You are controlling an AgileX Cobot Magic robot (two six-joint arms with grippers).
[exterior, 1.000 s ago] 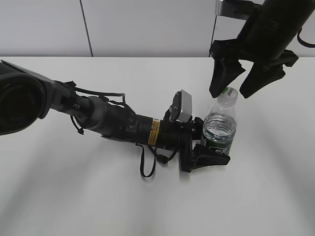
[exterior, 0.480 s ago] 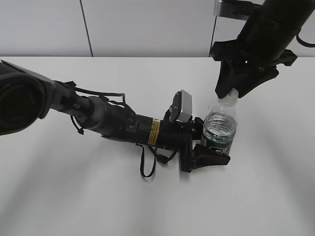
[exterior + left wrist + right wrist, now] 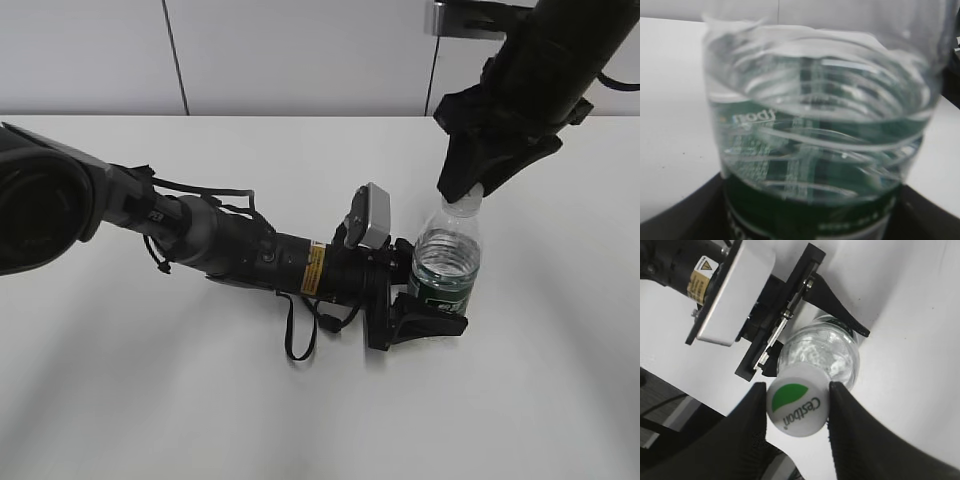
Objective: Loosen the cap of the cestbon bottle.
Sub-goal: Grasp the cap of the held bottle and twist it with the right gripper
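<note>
Cap (image 3: 797, 407), white with a green patch and "Cestbon" print, sits on the neck of the cestbon bottle (image 3: 446, 255), which stands upright on the white table (image 3: 150, 400). The right gripper (image 3: 797, 399) is clamped on the cap, one black finger pressed against each side of it. A second ago those fingers hung spread above the bottle top; since then they have come together around it, and the right arm's wrist has turned slightly. The left gripper (image 3: 425, 318) grips the bottle low on its dark green label band (image 3: 810, 215), and the left arm and bottle have not moved.
</note>
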